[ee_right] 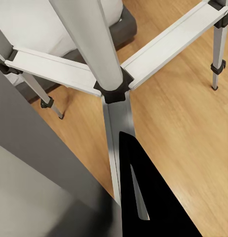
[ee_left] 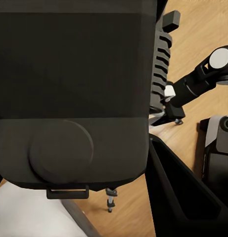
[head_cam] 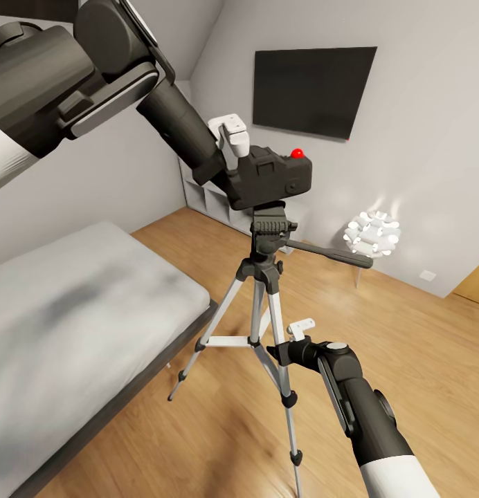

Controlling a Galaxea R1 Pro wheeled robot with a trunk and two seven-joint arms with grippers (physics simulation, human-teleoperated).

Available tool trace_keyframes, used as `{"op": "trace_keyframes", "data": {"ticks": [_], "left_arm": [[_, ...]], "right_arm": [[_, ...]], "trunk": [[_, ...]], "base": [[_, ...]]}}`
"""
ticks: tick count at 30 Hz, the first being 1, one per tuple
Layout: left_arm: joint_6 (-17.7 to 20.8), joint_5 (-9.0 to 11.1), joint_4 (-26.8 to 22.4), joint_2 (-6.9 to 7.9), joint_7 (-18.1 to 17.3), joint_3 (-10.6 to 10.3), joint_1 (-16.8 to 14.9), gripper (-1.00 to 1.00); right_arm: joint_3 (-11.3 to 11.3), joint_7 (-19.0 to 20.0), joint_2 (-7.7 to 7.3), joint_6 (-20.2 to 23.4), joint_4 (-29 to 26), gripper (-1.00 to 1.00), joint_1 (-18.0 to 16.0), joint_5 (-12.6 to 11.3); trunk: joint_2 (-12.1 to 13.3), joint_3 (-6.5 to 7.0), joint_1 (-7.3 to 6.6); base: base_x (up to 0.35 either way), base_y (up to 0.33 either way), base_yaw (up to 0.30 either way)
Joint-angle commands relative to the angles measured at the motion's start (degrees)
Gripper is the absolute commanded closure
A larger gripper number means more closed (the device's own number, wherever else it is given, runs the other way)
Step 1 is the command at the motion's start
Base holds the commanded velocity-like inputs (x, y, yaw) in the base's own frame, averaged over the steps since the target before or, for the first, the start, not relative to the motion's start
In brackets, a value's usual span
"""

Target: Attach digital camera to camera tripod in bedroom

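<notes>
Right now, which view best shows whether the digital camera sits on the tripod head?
The head view: the digital camera, held by the left gripper, sits right over the camera tripod head. The left wrist view shows the camera's dark body close up; the right wrist view shows the tripod's legs and braces.

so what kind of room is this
Most likely a bedroom: a bed with a pale mattress sits along the grey wall, a black TV hangs on the far wall, and the floor is light wood planks.
</notes>
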Motion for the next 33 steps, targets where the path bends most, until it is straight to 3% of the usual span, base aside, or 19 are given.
{"op": "trace_keyframes", "data": {"ticks": [1,26,27,33], "left_arm": [[0.11,0.07,-0.04,0.04,-0.08,-0.14,-0.11,1.0],[0.11,0.09,-0.07,0.08,-0.3,-0.15,-0.11,1.0],[0.11,0.09,-0.07,0.07,-0.3,-0.15,-0.11,-1.0],[0.11,0.27,0.01,0.14,-0.3,0.11,-0.11,-1.0]], "right_arm": [[-0.01,0.46,0.04,0.23,-0.08,1.0,-0.07,0.24],[-0.01,0.46,0.04,0.44,-0.08,1.0,-0.07,0.24],[-0.01,0.46,0.04,0.44,-0.08,1.0,-0.07,0.24],[-0.01,0.51,0.04,0.44,-0.08,1.0,-0.07,0.26]], "trunk": [[-0.1,-0.1,0.03],[-0.1,-0.1,0.03],[-0.1,-0.1,0.03],[-0.1,-0.1,0.03]], "base": [[0.0,0.0,0.0],[0.0,0.0,0.0],[0.0,0.0,0.0],[0.0,0.0,0.0]]}}
